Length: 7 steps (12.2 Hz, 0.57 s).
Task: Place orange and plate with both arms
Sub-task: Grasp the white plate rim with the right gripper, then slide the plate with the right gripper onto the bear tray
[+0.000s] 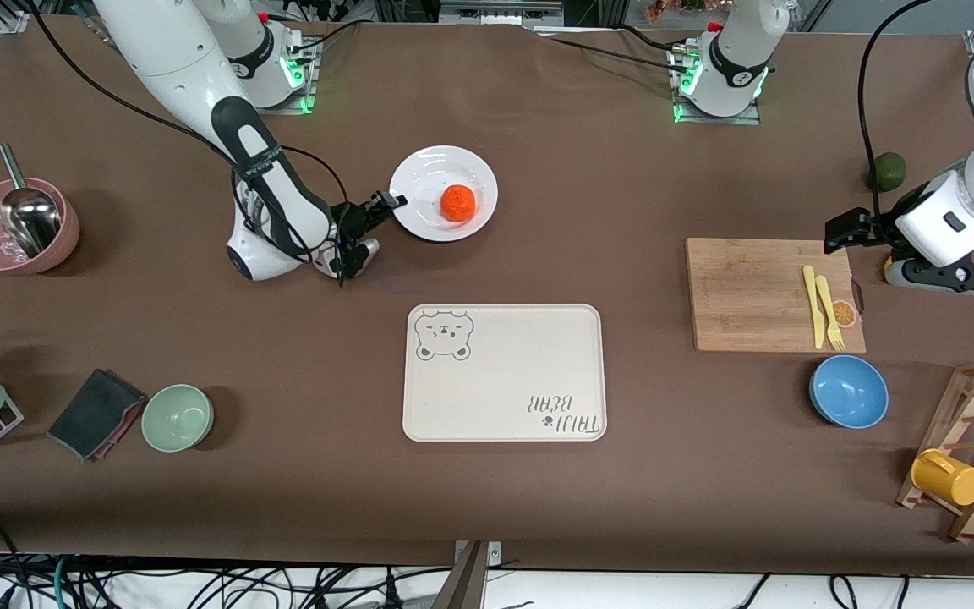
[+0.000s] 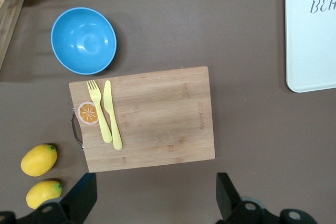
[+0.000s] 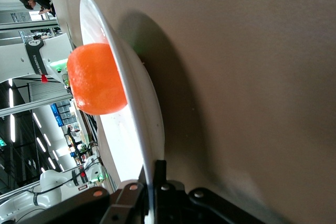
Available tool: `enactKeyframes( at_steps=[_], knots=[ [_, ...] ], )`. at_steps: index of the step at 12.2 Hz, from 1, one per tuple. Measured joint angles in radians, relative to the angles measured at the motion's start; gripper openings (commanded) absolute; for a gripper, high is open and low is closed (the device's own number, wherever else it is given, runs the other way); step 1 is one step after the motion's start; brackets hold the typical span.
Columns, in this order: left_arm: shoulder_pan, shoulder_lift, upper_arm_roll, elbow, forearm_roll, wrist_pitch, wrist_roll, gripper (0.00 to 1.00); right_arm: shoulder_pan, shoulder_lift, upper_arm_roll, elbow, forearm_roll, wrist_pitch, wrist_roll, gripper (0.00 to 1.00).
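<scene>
The orange (image 1: 458, 203) lies on the plate (image 1: 428, 173), which sits on the desk (image 1: 588, 169) farther from the front camera than the tray (image 1: 529, 364). The cutting board (image 1: 749, 296), toward the left arm's end, carries a fork (image 1: 829, 313) and knife (image 1: 812, 304).

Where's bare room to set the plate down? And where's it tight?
The cream tray is bare apart from its print. Open desk lies between the plate and the cutting board, and between tray and green bowl. It is crowded at the left arm's end: board, blue bowl, wooden rack. The right hand grips the plate's rim; the orange sits on it.
</scene>
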Motion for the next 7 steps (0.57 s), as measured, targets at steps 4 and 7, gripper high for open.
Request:
enactKeyframes(
  at_steps=[4, 7],
  knots=[
    [-0.001, 0.0, -0.001, 0.001, 0.0, 0.0, 0.0, 1.0, -0.014, -0.002, -0.006, 0.037, 0.007, -0.051, -0.006, 0.0],
    [-0.001, 0.0, -0.001, 0.001, 0.0, 0.0, 0.0, 1.0, -0.052, -0.003, -0.015, 0.144, 0.012, -0.087, 0.08, 0.0]
  ],
)
